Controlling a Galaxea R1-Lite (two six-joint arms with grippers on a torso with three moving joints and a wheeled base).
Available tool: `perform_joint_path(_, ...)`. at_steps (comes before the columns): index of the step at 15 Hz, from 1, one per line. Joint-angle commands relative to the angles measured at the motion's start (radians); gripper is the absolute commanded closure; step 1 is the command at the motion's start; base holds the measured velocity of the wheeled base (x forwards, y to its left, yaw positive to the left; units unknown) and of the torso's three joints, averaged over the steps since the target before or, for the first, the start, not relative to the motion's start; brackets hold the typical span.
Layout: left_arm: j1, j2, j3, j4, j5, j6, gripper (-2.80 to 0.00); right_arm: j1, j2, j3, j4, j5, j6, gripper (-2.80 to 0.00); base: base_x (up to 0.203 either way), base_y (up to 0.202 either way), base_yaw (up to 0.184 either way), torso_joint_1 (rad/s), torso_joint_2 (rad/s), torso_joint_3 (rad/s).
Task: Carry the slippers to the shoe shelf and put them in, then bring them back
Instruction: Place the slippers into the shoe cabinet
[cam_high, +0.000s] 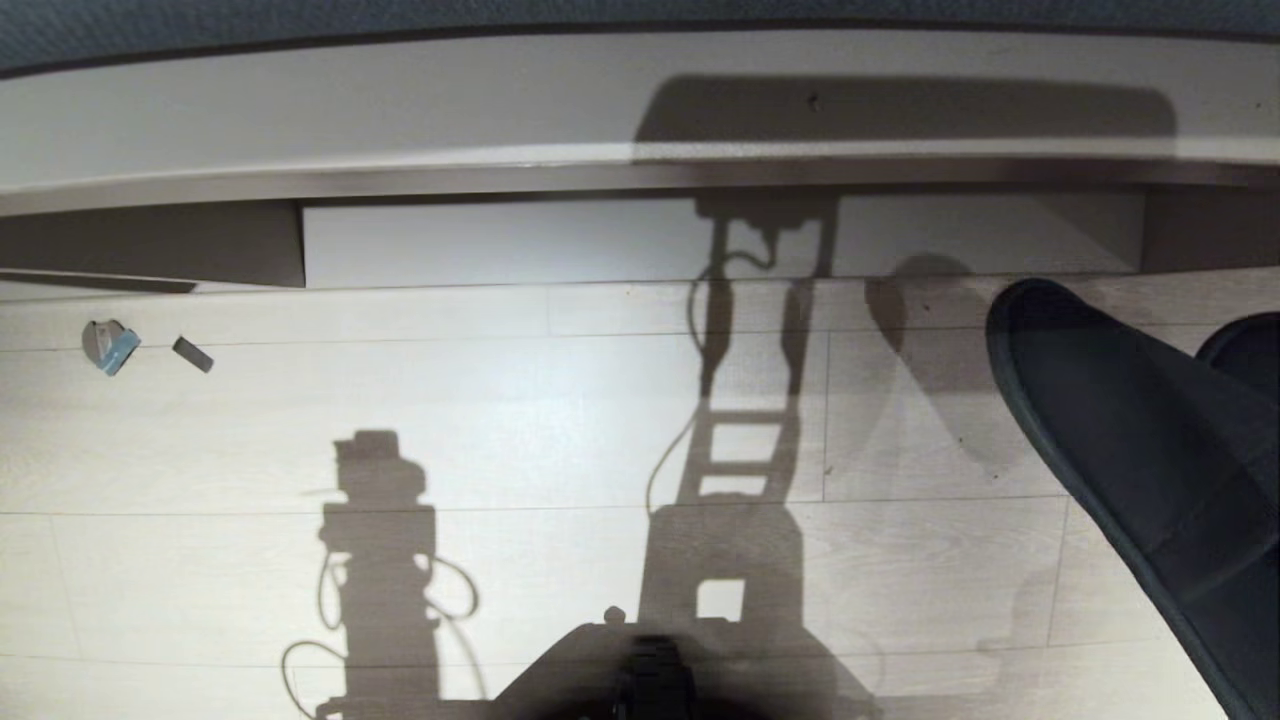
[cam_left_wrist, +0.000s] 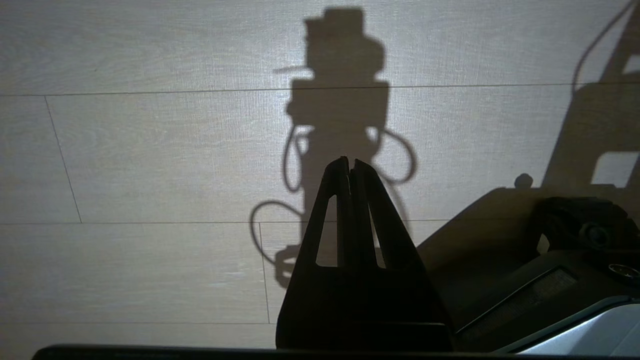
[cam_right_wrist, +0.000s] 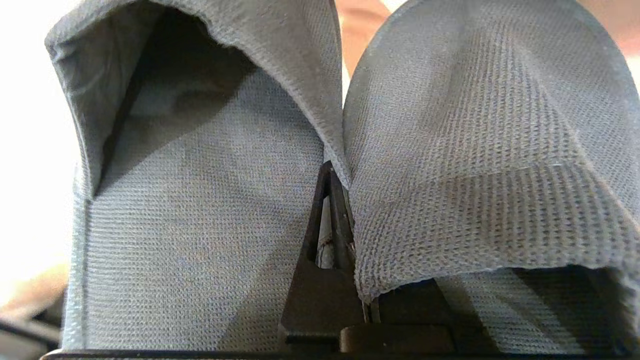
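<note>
You have both slippers (cam_right_wrist: 200, 200) pinched together in the right gripper (cam_right_wrist: 332, 220): its jaws are clamped on the inner fabric edges where the 2 uppers meet, so 1 grip carries the pair side by side, toes pointing away from the wrist. In the head view they hang as near-black shapes at the right edge (cam_high: 1130, 440), off the wooden floor (cam_high: 500, 430), with the sole of the nearer one turned toward the camera. That thin fabric pinch is probably chosen because the soft edges fold flat between the jaws, but it looks like a hold that could slip if you swing fast. The shoe shelf (cam_high: 720, 240) runs along the far edge of the floor ahead of you, a low open cubby with a pale inner panel (cam_high: 500, 240) under a taupe top; nothing is in the part you can see, and the slippers' toes are already close to its opening. Your left gripper (cam_left_wrist: 351, 167) hangs parked over the floor, fingers pressed together on nothing. 2 small scraps (cam_high: 110, 345) lie near the floor's far left corner, away from your path.
</note>
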Motion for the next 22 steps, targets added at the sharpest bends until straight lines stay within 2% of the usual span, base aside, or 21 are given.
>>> perform_joint_path(1, 0.000, 0.000, 0.000, -0.001, 0.000, -0.001, 0.00, 0.001, 0.093, 0.001, -0.059, 0.013, 0.000, 0.00, 0.000, 0.000, 0.000, 0.000, 0.00, 0.000)
perform_joint_path(4, 0.000, 0.000, 0.000, -0.001, 0.000, -0.001, 0.00, 0.008, 0.173, 0.010, -0.158, 0.039, 0.000, 0.00, 0.000, 0.000, 0.000, 0.000, 0.00, 0.000)
perform_joint_path(7, 0.000, 0.000, 0.000, -0.001, 0.000, -0.002, 0.00, 0.050, 0.267, 0.018, -0.262, 0.046, 0.020, 0.00, 0.000, 0.000, 0.000, 0.000, 0.00, 0.000)
perform_joint_path(13, 0.000, 0.000, 0.000, -0.001, 0.000, -0.001, 0.00, 0.058, 0.473, 0.088, -0.552, 0.043, 0.027, 0.00, 0.000, 0.000, 0.000, 0.000, 0.00, 0.000)
perform_joint_path(15, 0.000, 0.000, 0.000, -0.001, 0.000, -0.001, 0.00, 0.058, 0.550, 0.137, -0.690, 0.039, 0.054, 0.00, 0.000, 0.000, 0.000, 0.000, 0.00, 0.000)
perform_joint_path(17, 0.000, 0.000, 0.000, -0.001, 0.000, -0.001, 0.00, 0.057, 0.628, 0.158, -0.813, 0.009, 0.060, 0.00, 0.000, 0.000, 0.000, 0.000, 0.00, 0.000)
perform_joint_path(18, 0.000, 0.000, 0.000, -0.001, 0.000, -0.001, 0.00, 0.057, 0.661, 0.158, -0.862, -0.035, 0.062, 0.00, 0.000, 0.000, 0.000, 0.000, 0.00, 0.000)
perform_joint_path(22, 0.000, 0.000, 0.000, -0.001, 0.000, -0.001, 0.00, 0.058, 0.754, 0.125, -0.981, -0.093, 0.067, 0.00, 0.000, 0.000, 0.000, 0.000, 0.00, 0.000)
